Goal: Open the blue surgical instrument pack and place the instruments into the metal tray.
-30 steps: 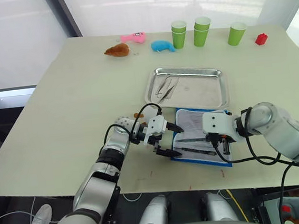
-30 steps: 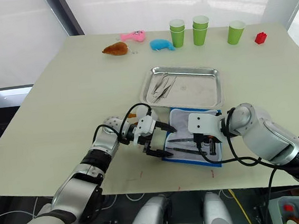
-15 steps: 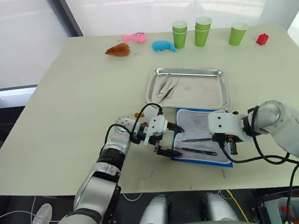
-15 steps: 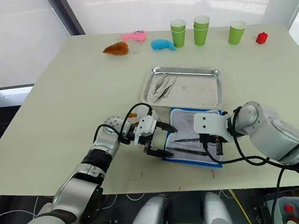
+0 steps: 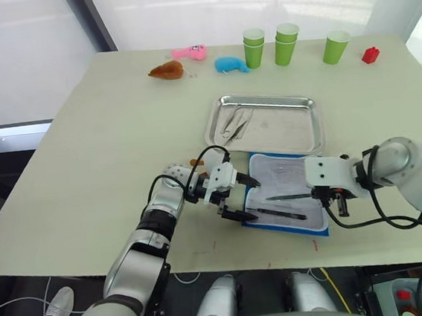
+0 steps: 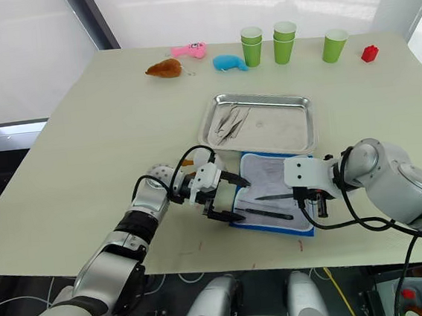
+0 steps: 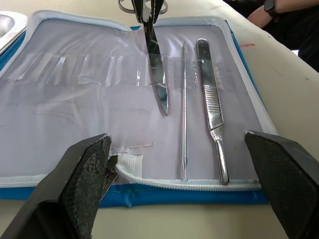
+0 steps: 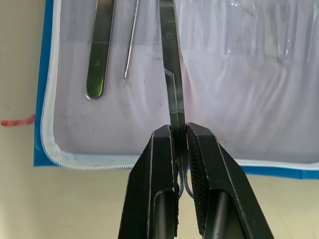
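Surface point(image 5: 104, 138): pale, wide; toys and green cups along the far edge at 12 o'clock, well apart from the work.
Metal tray point(image 5: 314, 122): just past centre, touching or nearly touching the pack's far edge; a few thin silver tools already lying in its 9 o'clock end.
Blue surgical instrument pack point(image 5: 273, 178): spread flat at 6 o'clock of the tray, lining up, so the opening step looks done.
Right gripper point(image 8: 180, 149): at the pack's 3 o'clock edge, jaws clenched on the handle end of the scissors point(image 7: 158, 84), blades pointing across the lining.
Left gripper point(image 7: 174, 194): at the pack's 9 o'clock edge, jaws released and spread wide, grasping nothing.
Scalpel handle point(image 7: 213, 114): left on the lining near the 6 o'clock edge.
Probe point(image 7: 183, 109): thin, just beside the scalpel handle.
Progress: judged past halfway; scissors in transit, two instruments left to move.
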Robot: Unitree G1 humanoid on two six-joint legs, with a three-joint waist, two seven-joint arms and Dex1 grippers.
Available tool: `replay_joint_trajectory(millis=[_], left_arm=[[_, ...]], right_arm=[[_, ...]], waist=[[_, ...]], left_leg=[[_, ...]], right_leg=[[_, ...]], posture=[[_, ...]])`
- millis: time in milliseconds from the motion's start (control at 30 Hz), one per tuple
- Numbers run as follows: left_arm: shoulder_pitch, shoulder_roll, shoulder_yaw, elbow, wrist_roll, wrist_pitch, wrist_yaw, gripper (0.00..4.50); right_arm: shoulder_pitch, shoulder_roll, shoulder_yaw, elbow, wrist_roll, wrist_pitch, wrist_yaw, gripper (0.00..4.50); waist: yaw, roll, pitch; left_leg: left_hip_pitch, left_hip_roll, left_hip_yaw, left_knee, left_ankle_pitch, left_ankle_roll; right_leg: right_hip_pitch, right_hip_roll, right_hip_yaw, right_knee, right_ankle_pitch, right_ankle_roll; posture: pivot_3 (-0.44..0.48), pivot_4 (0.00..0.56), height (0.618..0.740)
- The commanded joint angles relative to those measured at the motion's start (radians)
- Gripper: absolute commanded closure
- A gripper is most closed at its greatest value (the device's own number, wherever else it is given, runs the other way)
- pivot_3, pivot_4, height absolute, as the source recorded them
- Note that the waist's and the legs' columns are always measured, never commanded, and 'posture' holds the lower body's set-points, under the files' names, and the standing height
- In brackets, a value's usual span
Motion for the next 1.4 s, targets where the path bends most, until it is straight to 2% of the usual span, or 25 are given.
replay_joint_trajectory(millis=[33,433,700,900,1200,1400], left_arm=[[0.062,-0.006,-0.1,0.055,0.098,0.042,-0.021,0.0],[0.066,-0.009,-0.099,0.052,0.095,0.046,-0.018,0.0],[0.069,-0.01,-0.097,0.048,0.094,0.048,-0.014,0.0],[0.073,-0.01,-0.097,0.04,0.093,0.054,-0.01,0.0],[0.091,-0.011,-0.1,0.017,0.094,0.064,-0.003,0.0],[0.098,-0.01,-0.096,-0.004,0.087,0.08,0.001,0.0]], right_arm=[[0.006,-0.031,-0.063,-0.012,-0.001,-0.024,-0.001,4.46],[0.167,-0.189,-0.228,0.026,0.028,-0.202,0.067,4.46],[0.245,-0.244,-0.367,0.109,0.038,-0.308,0.083,4.46],[0.12,-0.077,-0.405,0.147,0.095,-0.176,-0.02,4.46],[-0.128,0.373,-0.413,0.299,0.115,0.121,-0.354,4.46],[-0.203,0.59,-0.386,0.444,0.074,0.126,-0.548,4.46]], waist=[[0.0,0.0,0.0],[0.001,0.001,0.0],[0.001,0.003,0.0],[0.0,0.004,0.0],[0.002,0.005,0.0],[0.0,0.006,-0.001]], left_leg=[[0.0,0.0,0.0,0.0,0.0,0.0],[0.0,0.0,0.0,0.0,0.0,0.0],[0.0,0.0,0.0,-0.001,0.0,0.0],[0.0,0.0,0.001,-0.001,0.0,0.0],[0.0,-0.001,0.0,-0.001,0.0,0.0],[0.0,-0.002,0.0,-0.002,0.0,-0.001]], right_leg=[[0.0,0.0,0.0,0.0,0.0,0.0],[0.0,0.0,0.0,-0.001,0.0,0.0],[0.0,-0.001,0.0,-0.001,0.0,0.0],[0.0,-0.001,0.0,-0.001,0.0,0.0],[0.0,-0.002,0.001,-0.001,0.0,0.0],[-0.001,-0.002,0.0,-0.001,0.0,0.0]], posture=[[0.0,0.15,0.74],[0.0,0.15,0.74],[0.0,0.15,0.74],[0.0,0.15,0.74],[0.0,0.15,0.74],[0.0,0.15,0.74]])
